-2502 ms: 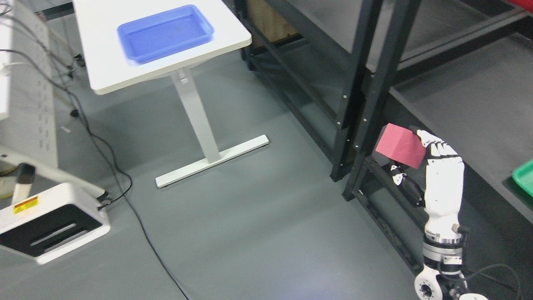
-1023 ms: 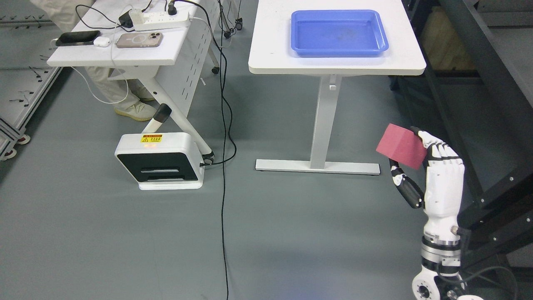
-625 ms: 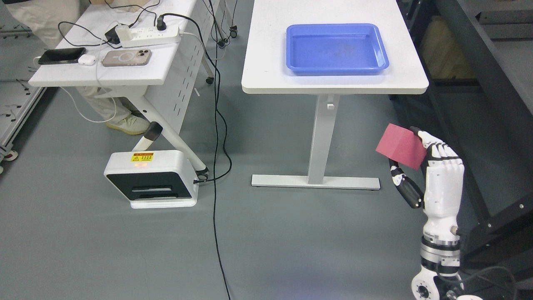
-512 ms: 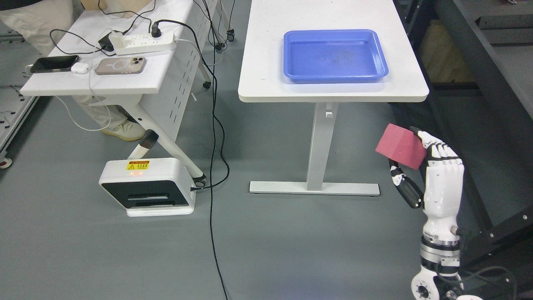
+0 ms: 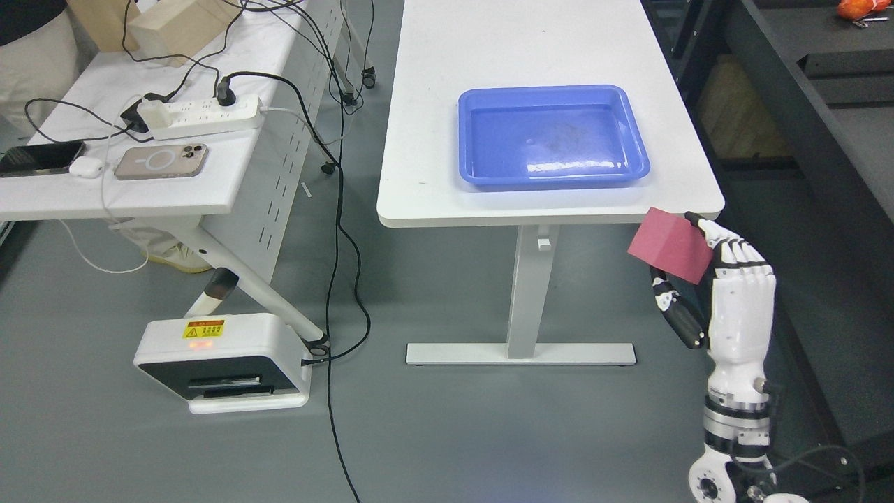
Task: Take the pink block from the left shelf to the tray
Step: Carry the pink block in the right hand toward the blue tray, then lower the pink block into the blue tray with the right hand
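A pink block [image 5: 668, 245] is held in my right hand [image 5: 688, 269], whose white fingers [image 5: 730, 250] and black thumb [image 5: 676, 314] are shut on it. The arm rises from the lower right corner. The block hangs just below the front right corner of the white table [image 5: 433, 126]. On that table sits an empty blue tray [image 5: 632, 136], up and to the left of the block. My left arm does not show.
A dark shelf rack [image 5: 803, 126] lines the right edge. At left stands a second white table [image 5: 230, 188] with a power strip [image 5: 202, 117], phones and cables. A white floor unit [image 5: 223, 360] and a black cable [image 5: 339, 293] lie on the grey floor.
The whole picture has shifted: the camera turned away from the shelf and came nearer the white table, so the tray looks larger and lower. My right hand keeps the pink block in the same hold.
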Motion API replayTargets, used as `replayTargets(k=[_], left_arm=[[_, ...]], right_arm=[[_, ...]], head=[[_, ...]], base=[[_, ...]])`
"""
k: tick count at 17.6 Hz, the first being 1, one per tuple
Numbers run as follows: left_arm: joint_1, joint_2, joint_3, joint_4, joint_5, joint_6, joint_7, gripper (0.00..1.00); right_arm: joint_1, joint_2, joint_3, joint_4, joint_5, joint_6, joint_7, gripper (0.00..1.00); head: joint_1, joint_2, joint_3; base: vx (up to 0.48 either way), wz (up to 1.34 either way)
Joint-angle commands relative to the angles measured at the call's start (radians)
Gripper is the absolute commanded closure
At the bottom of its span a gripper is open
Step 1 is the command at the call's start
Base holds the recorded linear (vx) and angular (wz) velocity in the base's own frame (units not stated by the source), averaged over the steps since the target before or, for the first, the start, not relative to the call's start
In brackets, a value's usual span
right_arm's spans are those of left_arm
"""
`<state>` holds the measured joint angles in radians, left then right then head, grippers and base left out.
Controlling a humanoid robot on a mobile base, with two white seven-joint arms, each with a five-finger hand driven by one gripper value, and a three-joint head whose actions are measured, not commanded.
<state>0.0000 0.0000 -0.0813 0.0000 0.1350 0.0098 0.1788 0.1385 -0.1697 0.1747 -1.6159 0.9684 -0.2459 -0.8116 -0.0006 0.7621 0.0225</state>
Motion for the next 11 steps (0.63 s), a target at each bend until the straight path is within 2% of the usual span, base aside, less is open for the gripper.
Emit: replayTargets(k=[1,6,11], left_arm=[[-0.029,0.017,0.0,-0.017,0.0,-0.001,0.001,0.0],[-0.029,0.017,0.0,-0.017,0.0,-0.001,0.001,0.0],[-0.029,0.017,0.0,-0.017,0.0,-0.001,0.001,0.0]], right_arm=[[-0.002,-0.001,0.012,0.001,0.001,-0.001,0.08,0.91],[-0.002,-0.001,0.045,0.001,0.004,-0.001,0.202,0.87],[-0.002,0.001,0.045,0.001,0.003,0.001,0.219,0.86]], head=[[0.0,0.0,0.0],[0.0,0.0,0.0],[0.0,0.0,0.0]], base=[[0.25,0.0],[0.272,0.0],[0.281,0.01]])
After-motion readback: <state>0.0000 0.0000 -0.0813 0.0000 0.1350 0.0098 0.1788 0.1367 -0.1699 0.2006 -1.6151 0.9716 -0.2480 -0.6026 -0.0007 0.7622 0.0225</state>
